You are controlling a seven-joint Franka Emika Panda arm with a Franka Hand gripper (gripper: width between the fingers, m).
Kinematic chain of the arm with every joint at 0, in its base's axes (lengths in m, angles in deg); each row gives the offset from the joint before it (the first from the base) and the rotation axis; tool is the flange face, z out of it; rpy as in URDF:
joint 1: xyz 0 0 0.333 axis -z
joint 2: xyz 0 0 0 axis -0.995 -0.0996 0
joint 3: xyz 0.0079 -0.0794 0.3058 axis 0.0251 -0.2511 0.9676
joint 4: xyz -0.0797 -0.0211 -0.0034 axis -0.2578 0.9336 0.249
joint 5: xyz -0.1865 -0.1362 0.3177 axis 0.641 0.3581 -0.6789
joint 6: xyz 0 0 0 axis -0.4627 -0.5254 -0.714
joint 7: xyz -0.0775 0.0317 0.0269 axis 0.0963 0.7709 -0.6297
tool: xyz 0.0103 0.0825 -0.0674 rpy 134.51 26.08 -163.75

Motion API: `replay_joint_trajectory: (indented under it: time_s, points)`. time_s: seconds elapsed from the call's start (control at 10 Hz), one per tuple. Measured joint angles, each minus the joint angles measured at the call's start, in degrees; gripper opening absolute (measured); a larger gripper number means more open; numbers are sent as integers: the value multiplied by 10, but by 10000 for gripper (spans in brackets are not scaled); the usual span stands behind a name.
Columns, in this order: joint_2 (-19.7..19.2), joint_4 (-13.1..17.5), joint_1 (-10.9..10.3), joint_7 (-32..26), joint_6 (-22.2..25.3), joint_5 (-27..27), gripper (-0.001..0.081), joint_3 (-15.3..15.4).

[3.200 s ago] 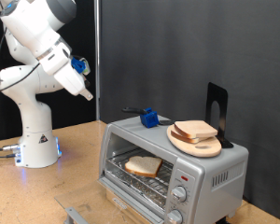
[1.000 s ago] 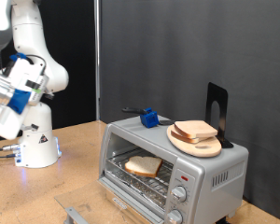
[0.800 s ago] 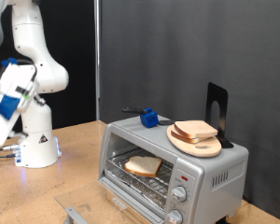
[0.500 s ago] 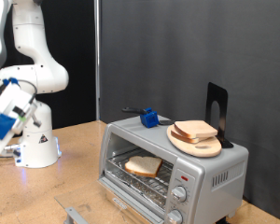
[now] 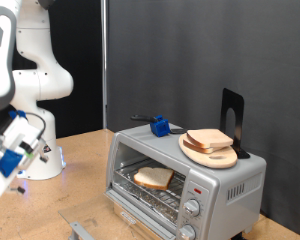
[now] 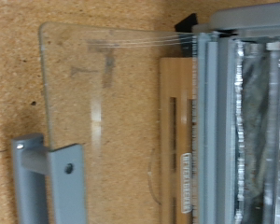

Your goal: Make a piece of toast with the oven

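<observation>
A white Franka arm rises at the exterior view's left, its base point(image 5: 38, 155) standing on a cork-topped table point(image 5: 85, 185). The arm bends down so that the gripper point(image 5: 2, 172) hangs low at the far left edge of that view, blurred and partly cut off. Its jaws are open, and nothing can be seen between them.

At the exterior view's right sits the oven point(image 5: 185, 180), a small silver toaster oven, well apart from the gripper. Its door is down, with part of the glass panel showing at the bottom edge. The piece of toast point(image 5: 153, 178) lies flat on the wire rack point(image 5: 140, 192) inside. Two round knobs point(image 5: 193, 208) sit on the panel to the right of the opening. On top of the oven rest a round wooden plate point(image 5: 212, 154) stacked with bread slices point(image 5: 209, 139), a black-handled tool point(image 5: 160, 126) with a blue block on it, and a black stand point(image 5: 232, 120).

The wrist view looks down at a slant and shows what the exterior view mostly cuts off: the opened glass door point(image 6: 103, 103) lying over the cork, with its grey handle bar point(image 6: 49, 182) and the oven's silver front edge. No toast or fingers appear in it.
</observation>
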Motion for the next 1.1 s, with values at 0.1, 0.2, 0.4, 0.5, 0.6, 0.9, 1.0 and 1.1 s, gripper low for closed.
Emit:
replay_joint_trajectory:
  time_s: [0.1, 0.2, 0.4, 0.5, 0.6, 0.9, 1.0, 1.1]
  points:
    - [-20, 2, -1, -15, -18, -15, 806, 9]
    - [-40, 3, -3, -28, -36, -30, 806, 20]
    - [-79, 8, -6, -61, -56, -63, 806, 45]
    - [-98, 10, -7, -74, -60, -78, 806, 58]
    - [-115, 12, -9, -84, -67, -94, 806, 73]
    - [-163, 19, -18, -100, -104, -143, 806, 115]
    - [-178, 23, -20, -107, -110, -160, 806, 129]
    - [-192, 28, -22, -115, -108, -174, 806, 145]
